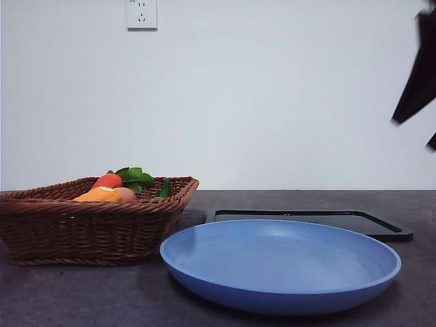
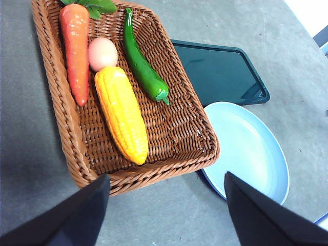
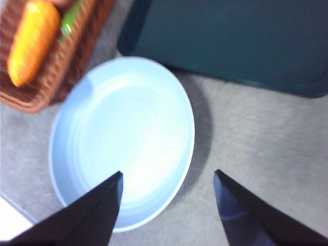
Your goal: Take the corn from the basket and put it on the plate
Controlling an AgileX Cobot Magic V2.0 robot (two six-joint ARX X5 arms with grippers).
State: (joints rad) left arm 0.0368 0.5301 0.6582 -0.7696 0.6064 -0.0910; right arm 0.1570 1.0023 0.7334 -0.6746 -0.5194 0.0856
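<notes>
The corn (image 2: pixel 122 115) lies in the basket (image 2: pixel 201 145), between the carrot (image 2: pixel 76 48) and the green pepper (image 2: pixel 143 67); the plate (image 3: pixel 123 138) is bare. Both pincers, left (image 2: pixel 166 207) and right (image 3: pixel 168 205), hang released, nothing grasped. I judge the approach step: the left pincer must descend astride the cob.

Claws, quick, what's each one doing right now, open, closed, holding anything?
Left claw: open, empty, short of the brown woven wicker basket.
Right claw: open, empty, above the round light-blue plastic plate.
</notes>
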